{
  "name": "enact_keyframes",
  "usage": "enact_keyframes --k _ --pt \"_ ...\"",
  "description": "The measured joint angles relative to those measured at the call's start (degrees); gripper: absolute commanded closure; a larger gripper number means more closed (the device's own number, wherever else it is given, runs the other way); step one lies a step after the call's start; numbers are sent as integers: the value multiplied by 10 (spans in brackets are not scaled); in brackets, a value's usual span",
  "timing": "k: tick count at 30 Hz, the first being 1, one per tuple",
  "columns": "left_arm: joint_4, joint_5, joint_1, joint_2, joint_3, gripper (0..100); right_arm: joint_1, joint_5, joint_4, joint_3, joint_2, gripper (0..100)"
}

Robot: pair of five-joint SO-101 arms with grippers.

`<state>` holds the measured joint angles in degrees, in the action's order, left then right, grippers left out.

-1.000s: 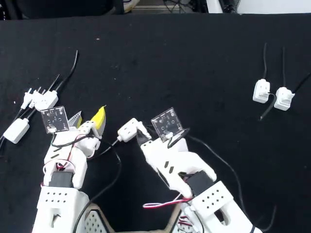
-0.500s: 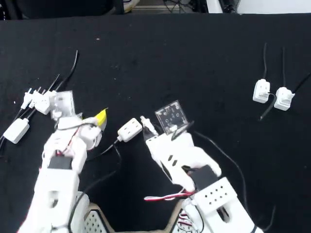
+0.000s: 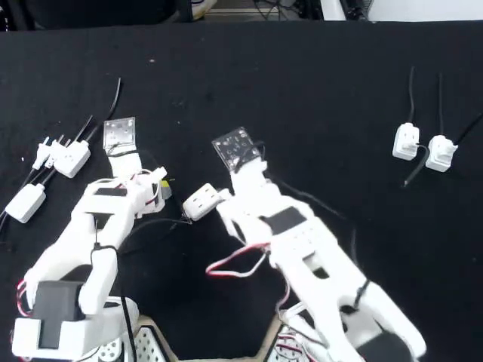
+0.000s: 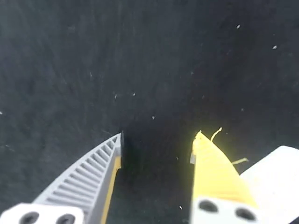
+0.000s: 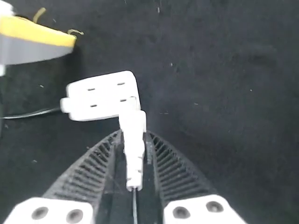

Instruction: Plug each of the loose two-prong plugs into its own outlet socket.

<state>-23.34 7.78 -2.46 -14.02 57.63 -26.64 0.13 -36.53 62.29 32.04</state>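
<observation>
from above, your socket [image 3: 201,201] lay mid-table, spare plugs [image 3: 59,155] far left, unplugged. left wrist: your left gripper [image 4: 159,135] gaped wide, empty. right wrist: your right gripper [image 5: 133,134] pinched a plug [image 5: 132,122] touching the socket, apparently not yet seated

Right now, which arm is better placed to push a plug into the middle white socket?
Right. The right gripper is shut on a plug whose tip is at the outlet socket; the left gripper is open, holding nothing.
</observation>
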Motion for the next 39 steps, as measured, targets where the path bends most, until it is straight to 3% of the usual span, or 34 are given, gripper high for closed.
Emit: enact_keyframes --k 11,24,27,33,39 --pt "0 -25 108 -4 11 758 120 -1 0 -23 -47 988" --pt "0 -98 164 -88 71 758 129 -1 0 -23 -47 988" --pt "0 -98 142 -123 71 758 129 -1 0 -23 -47 988" --pt "-42 -99 28 -215 71 758 129 -1 1 -23 -47 988" --pt "-87 -199 -76 -256 125 758 129 -1 16 -23 -47 987"
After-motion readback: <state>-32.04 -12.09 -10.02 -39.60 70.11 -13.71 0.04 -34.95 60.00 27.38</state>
